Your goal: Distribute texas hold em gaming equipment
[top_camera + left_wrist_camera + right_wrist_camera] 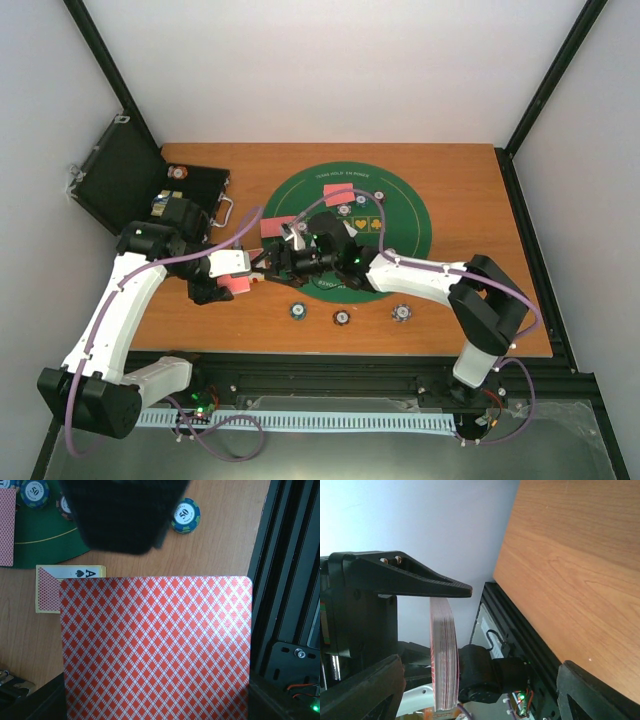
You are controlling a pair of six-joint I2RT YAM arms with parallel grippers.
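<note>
Red-backed card deck (155, 650), diamond-patterned, sits pinched by the left gripper (248, 278). Right arm reaches leftward; the right gripper (278, 262) faces it, jaws spread.

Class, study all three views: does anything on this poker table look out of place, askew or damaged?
Nothing looks spilled or damaged: the left gripper holds the red-backed deck neatly stacked, and three chips lie flat on the table.

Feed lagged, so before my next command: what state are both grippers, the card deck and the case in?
Left gripper: shut on the card deck.
Right gripper: open, beside the card deck.
Card deck: clamped, off the table.
Case: lid open.
</note>
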